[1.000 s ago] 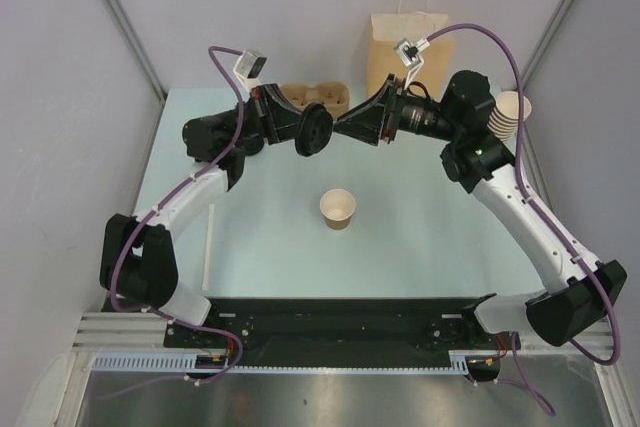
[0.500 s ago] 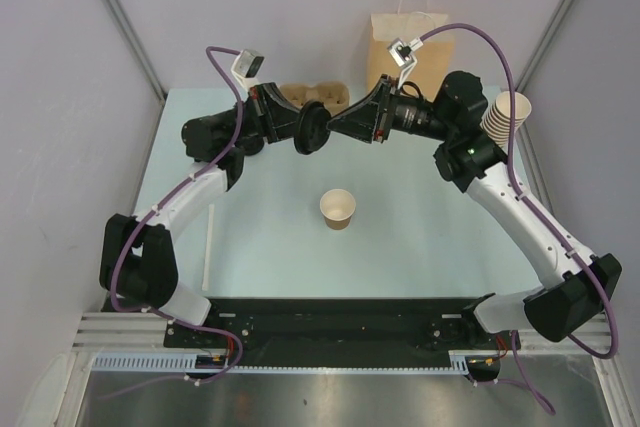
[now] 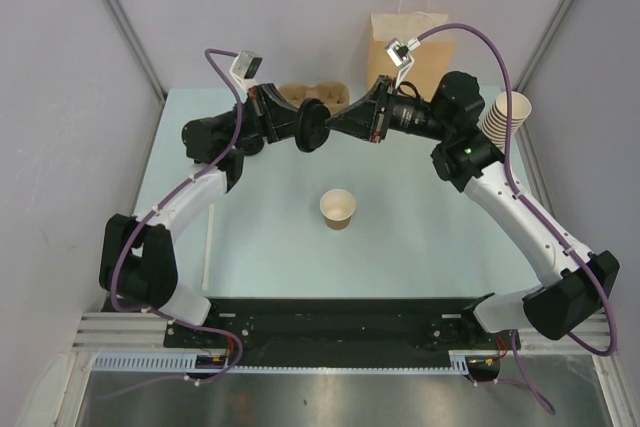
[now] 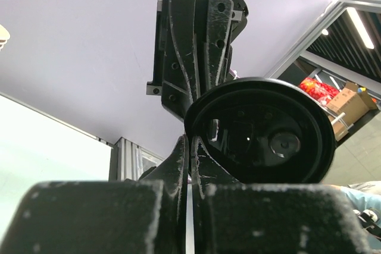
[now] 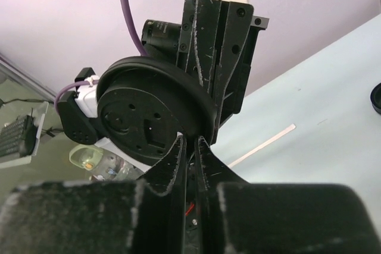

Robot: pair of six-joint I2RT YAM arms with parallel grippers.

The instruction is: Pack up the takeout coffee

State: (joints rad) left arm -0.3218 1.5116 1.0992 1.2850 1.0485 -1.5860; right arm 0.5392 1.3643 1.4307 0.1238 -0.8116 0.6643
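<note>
The tan paper cup (image 3: 338,209) stands upright and open on the table, mid-front. The round black lid (image 3: 312,129) is held on edge in the air above the back of the table. My left gripper (image 3: 300,129) is shut on its rim from the left; in the left wrist view the lid (image 4: 262,132) fills the space past my left gripper (image 4: 191,138). My right gripper (image 3: 335,127) meets the lid from the right. In the right wrist view its jaws (image 5: 191,139) stand narrow on either side of the lid's (image 5: 149,117) rim.
A brown paper bag (image 3: 408,42) with handles stands at the back. A brown pulp cup tray (image 3: 312,97) lies behind the grippers. A stack of tan cups (image 3: 505,115) stands at the back right. A white strip (image 3: 208,247) lies at the front left.
My right gripper has moved left to the lid's rim. My left gripper has stayed almost still with the lid. The cup has not moved.
</note>
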